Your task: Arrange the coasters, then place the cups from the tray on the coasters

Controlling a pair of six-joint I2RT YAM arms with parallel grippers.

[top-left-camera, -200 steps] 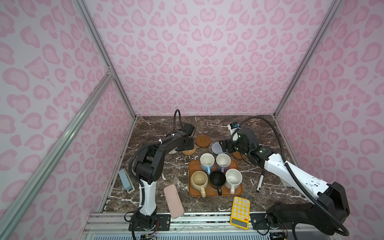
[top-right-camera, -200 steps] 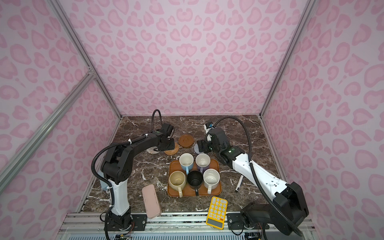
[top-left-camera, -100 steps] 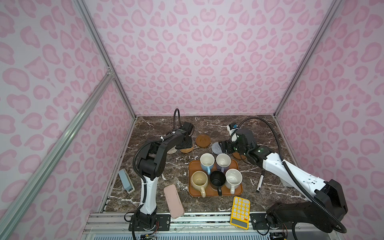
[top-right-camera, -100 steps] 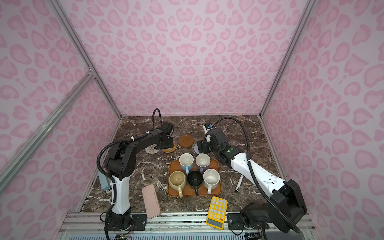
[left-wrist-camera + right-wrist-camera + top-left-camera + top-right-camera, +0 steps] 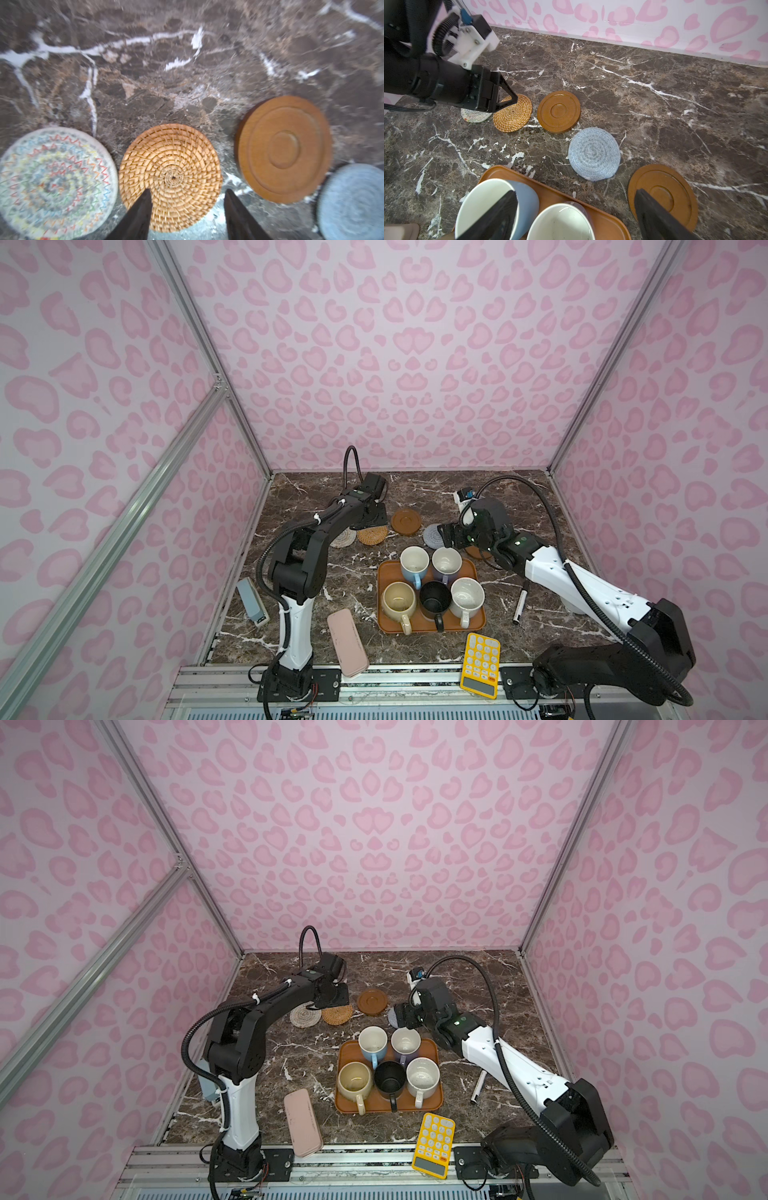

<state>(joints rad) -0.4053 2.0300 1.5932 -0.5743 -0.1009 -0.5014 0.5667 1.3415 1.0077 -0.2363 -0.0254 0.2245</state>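
Five round coasters [image 5: 593,152], woven or smooth

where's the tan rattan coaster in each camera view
top view: rattan coaster behind the tray, second disc from the left
top view: same spot
left wrist: just ahead of the open left gripper, between two other discs
right wrist: at the left gripper's fingertip
landmark: smooth brown coaster right beside it in all four views
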